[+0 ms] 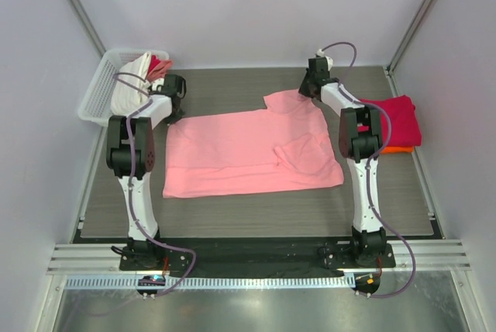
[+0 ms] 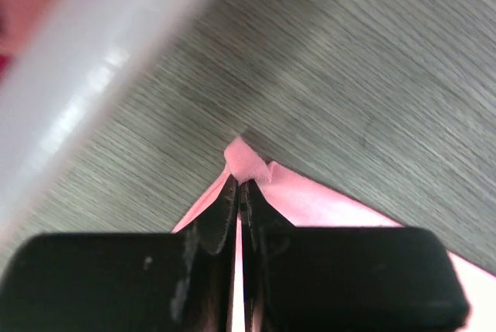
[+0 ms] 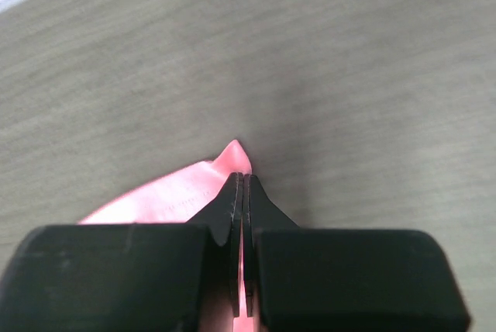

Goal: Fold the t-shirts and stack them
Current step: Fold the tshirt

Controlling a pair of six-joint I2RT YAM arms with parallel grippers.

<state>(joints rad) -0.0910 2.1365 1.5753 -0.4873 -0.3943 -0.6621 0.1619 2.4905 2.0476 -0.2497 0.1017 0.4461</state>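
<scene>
Overhead view. At the bottom of the frame, the left arm (image 1: 136, 196) and right arm (image 1: 366, 196) rise from the near edge of a grey wood-grain desk (image 1: 256, 212).

Just beyond them, in the middle of the frame, a large salmon-pink t-shirt (image 1: 248, 153) lies spread flat and sideways. A flap of its cloth is turned in over the body at centre right. Spread out like this, it has straight edges to fold along.

Both arms reach over it to its far edge. The left hand (image 1: 177, 117) is at the shirt's upper-left corner. In its wrist view the fingers are pressed together on a small peak of pink cloth, which pokes up between the tips. The right hand (image 1: 304, 93) is at the upper-right corner and pinches a matching peak in the same way. Gripping both far corners at once probably lets the arms lift that edge evenly and carry it toward the near edge without skewing the cloth.

Farthest back, in the upper left of the frame, a white lattice basket (image 1: 97, 95) holds a bunched white t-shirt (image 1: 132, 88). Beside it is what seems to be a reddish t-shirt (image 1: 160, 63), too crumpled to make out. Both await folding. At the right edge, a folded crimson t-shirt (image 1: 399, 119) rests on an orange t-shirt (image 1: 399, 148), forming the finished stack, set clear of the folding area.
</scene>
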